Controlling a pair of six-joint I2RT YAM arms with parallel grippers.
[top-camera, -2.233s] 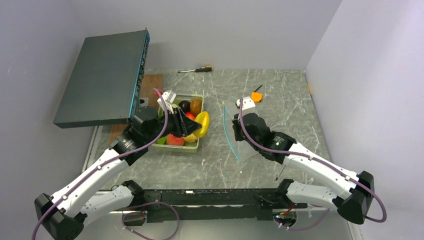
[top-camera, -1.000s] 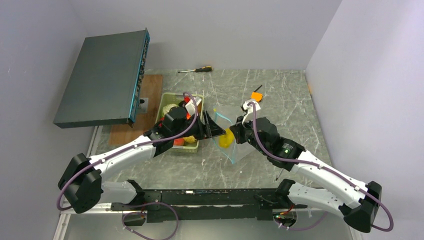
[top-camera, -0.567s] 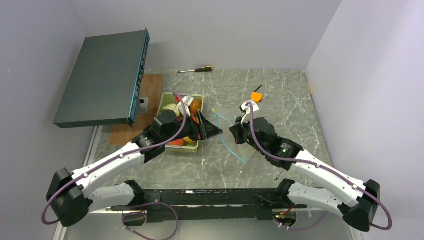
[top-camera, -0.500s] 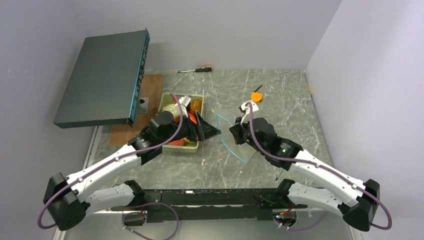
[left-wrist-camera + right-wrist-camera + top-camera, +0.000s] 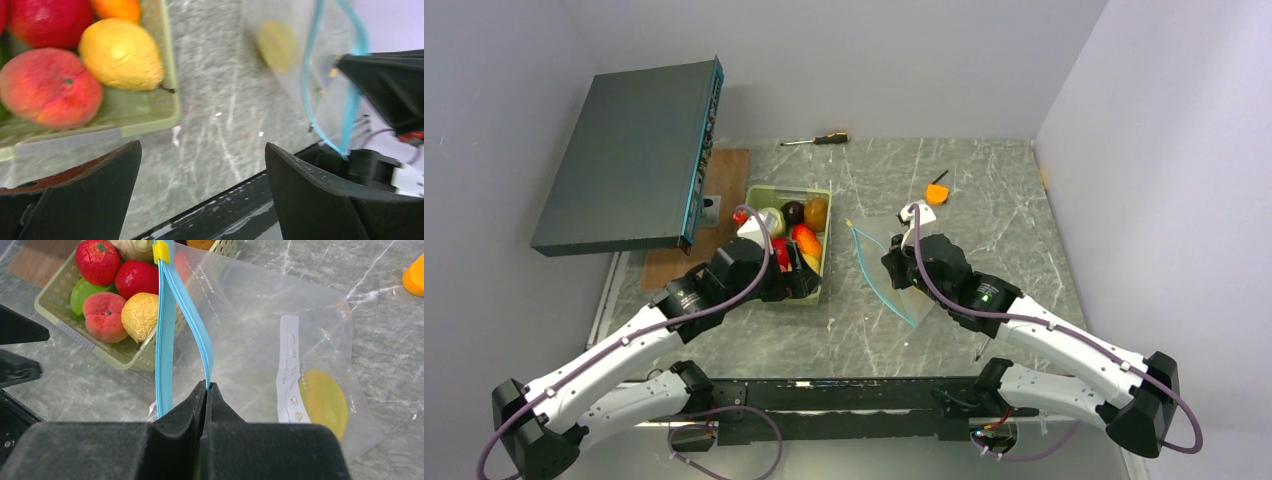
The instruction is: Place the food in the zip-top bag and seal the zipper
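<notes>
Left pincer (image 5: pixel 202 147): wide, empty, over the near end of the tray (image 5: pixel 145 122), left of the surface centre. Right pincer (image 5: pixel 206 386): clamped on one lip of the zipper (image 5: pixel 164 340); the other lip stands apart, mouth parted. The bag (image 5: pixel 250 330) lies just right of the tray. One yellow piece (image 5: pixel 324 402) sits inside the bag. The other food (image 5: pixel 105 315) fills the tray. Screwdriver (image 5: pixel 817 139): far edge.

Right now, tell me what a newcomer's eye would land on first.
The pale green tray, centre-left, heaped with bright toy fruit. Right of it, the right gripper pinches the teal zipper of the zip-top bag, with one yellow fruit inside. A big dark slab leans at the left rear.
</notes>
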